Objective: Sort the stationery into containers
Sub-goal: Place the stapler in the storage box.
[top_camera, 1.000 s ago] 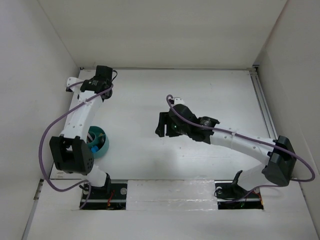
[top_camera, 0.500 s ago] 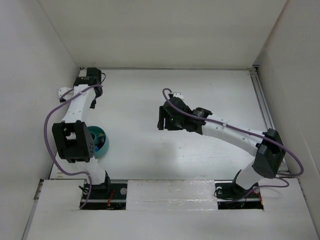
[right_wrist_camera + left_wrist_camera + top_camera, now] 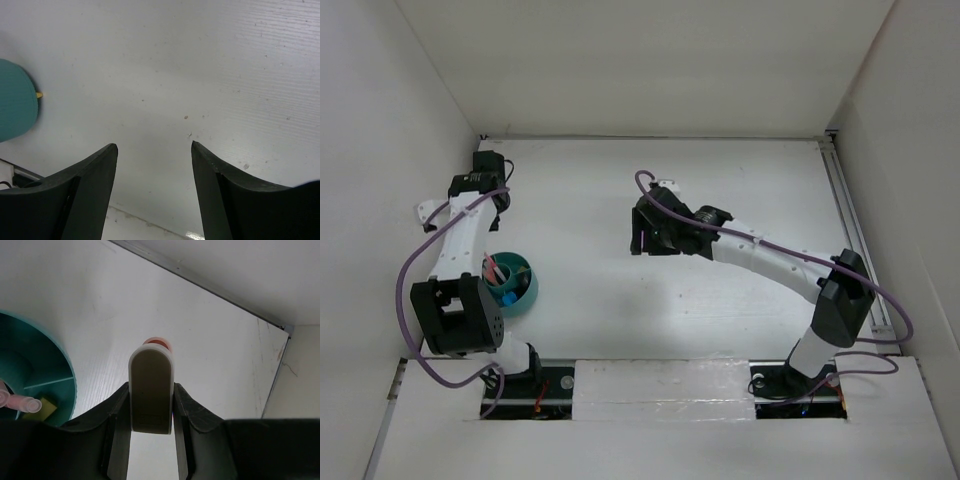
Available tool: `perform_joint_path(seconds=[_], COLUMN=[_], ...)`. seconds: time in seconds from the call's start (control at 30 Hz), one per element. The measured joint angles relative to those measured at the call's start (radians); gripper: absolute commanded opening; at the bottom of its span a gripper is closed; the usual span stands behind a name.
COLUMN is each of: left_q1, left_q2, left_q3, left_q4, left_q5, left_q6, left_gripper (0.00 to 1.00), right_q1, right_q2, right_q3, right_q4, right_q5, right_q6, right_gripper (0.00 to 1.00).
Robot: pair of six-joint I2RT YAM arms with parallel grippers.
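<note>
My left gripper (image 3: 151, 410) is shut on a marker-like thing seen end-on between the fingers, its pink far end showing behind. In the top view that gripper (image 3: 483, 172) is near the table's back left corner, behind the teal cup (image 3: 510, 283). The cup (image 3: 55, 375) holds pink-ended markers (image 3: 21, 403) and a blue-capped pen (image 3: 508, 297). My right gripper (image 3: 642, 236) hovers over mid-table, open, with bare table between its fingers (image 3: 90, 190). The cup's edge (image 3: 15, 102) shows at the left of the right wrist view, with a small yellow tip (image 3: 39, 94) poking past it.
White walls enclose the table on three sides; the left wall (image 3: 380, 200) is close to my left arm. A metal rail (image 3: 850, 220) runs along the right edge. Purple cables loop off both arms.
My left arm has swung left toward the wall with the marker-like thing, uncovering the cup in the top view. My right gripper has shifted slightly farther back and left.
</note>
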Motion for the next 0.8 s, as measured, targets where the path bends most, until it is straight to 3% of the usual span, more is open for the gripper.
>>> perform_joint_path(seconds=[0.43,0.8], left_q1=[-0.001,-0.008], left_q2=[-0.005,-0.077], left_q3=[-0.052,-0.087], left_q4=[-0.08,-0.15], left_q5=[0.048,0.061], left_q6=[-0.145,-0.18], left_gripper=[0.0,0.0], right_q1=[0.004,0.011], right_q2=[0.005,0.013], right_q3=[0.005,0.013], right_q4=[-0.034,-0.042], right_q5=[0.002,0.002], right_q6=[0.007,0.011], right_gripper=[0.66,0.66])
